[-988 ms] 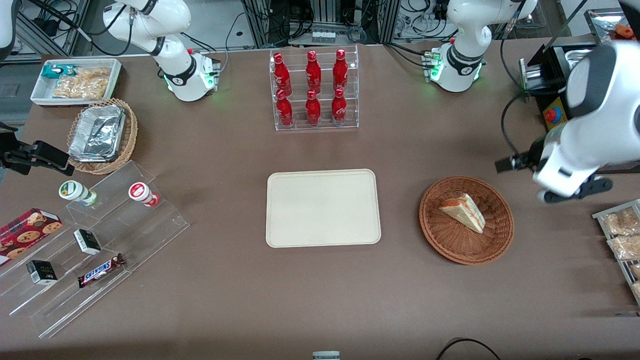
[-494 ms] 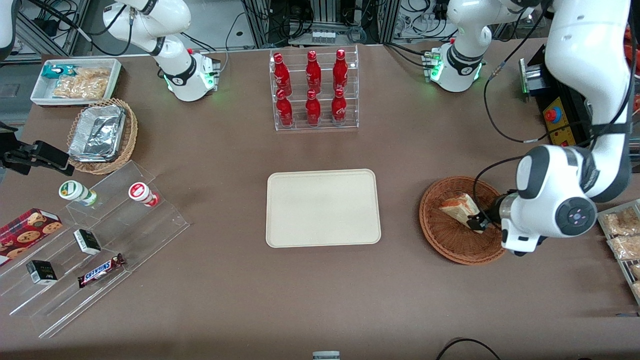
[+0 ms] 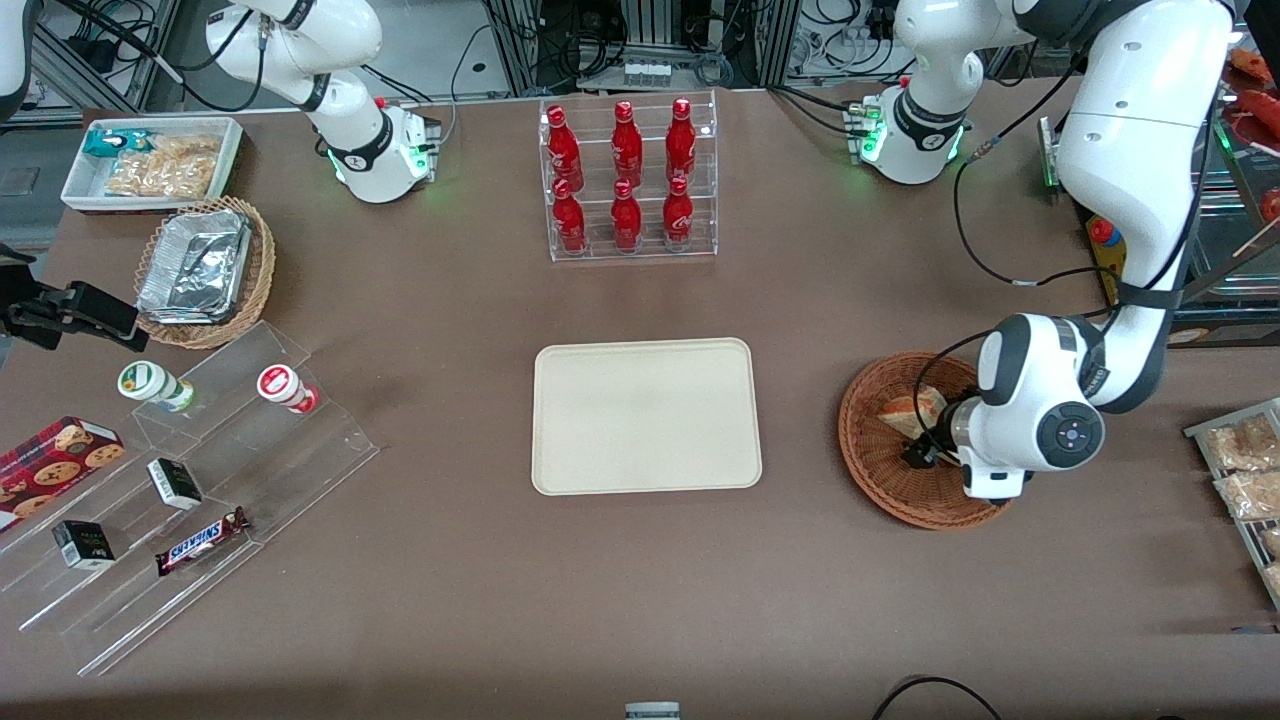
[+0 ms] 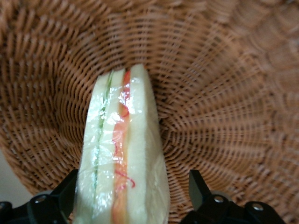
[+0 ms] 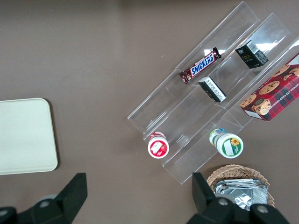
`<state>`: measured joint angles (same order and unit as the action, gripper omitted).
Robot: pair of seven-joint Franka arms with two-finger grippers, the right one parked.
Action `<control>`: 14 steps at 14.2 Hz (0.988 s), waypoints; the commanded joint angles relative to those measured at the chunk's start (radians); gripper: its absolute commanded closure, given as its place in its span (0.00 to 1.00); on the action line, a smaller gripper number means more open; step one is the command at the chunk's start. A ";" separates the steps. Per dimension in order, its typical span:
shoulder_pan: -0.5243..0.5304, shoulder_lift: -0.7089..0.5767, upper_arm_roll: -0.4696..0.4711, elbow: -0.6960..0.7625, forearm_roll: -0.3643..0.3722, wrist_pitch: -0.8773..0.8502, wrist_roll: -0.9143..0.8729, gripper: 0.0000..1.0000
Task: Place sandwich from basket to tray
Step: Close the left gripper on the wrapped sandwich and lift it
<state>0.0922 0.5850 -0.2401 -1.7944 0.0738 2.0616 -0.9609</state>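
Observation:
The sandwich (image 3: 910, 409), a pale wedge with orange and green filling, lies in the round reddish-brown basket (image 3: 873, 455). My left gripper (image 3: 926, 450) is lowered into the basket over the sandwich's end that is nearer the front camera. In the left wrist view the sandwich (image 4: 124, 149) stands between the two black fingers (image 4: 69, 183). One finger is against the bread and the other stands apart from it over the wicker (image 4: 215, 93), so the gripper (image 4: 132, 183) is open. The cream tray (image 3: 645, 415) lies bare beside the basket, toward the parked arm; its corner also shows as the tray (image 5: 23, 135).
A clear rack of red bottles (image 3: 628, 180) stands farther from the front camera than the tray. Snack packets (image 3: 1245, 470) lie at the working arm's end. Toward the parked arm's end are a clear stepped shelf (image 3: 190, 480), a tan basket of foil trays (image 3: 205, 270) and a white bin (image 3: 150, 160).
The left arm has swung in from the table's end and come down into the basket. Its gripper now straddles the sandwich, which has not moved.

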 commanded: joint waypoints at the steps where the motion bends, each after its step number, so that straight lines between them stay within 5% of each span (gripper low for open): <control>1: 0.003 -0.042 0.001 -0.046 0.006 0.020 -0.022 0.00; 3: 0.003 -0.037 0.001 -0.046 0.004 0.023 -0.024 0.01; 5: 0.004 -0.039 0.001 -0.042 0.004 0.023 -0.062 0.73; 6: 0.003 -0.039 -0.001 -0.037 0.009 0.020 -0.061 0.85; 11: -0.009 -0.060 -0.010 -0.005 0.015 0.011 -0.004 0.91; 14: -0.107 -0.082 -0.022 0.070 0.014 0.011 0.071 0.91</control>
<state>0.0590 0.5353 -0.2629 -1.7706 0.0771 2.0774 -0.9153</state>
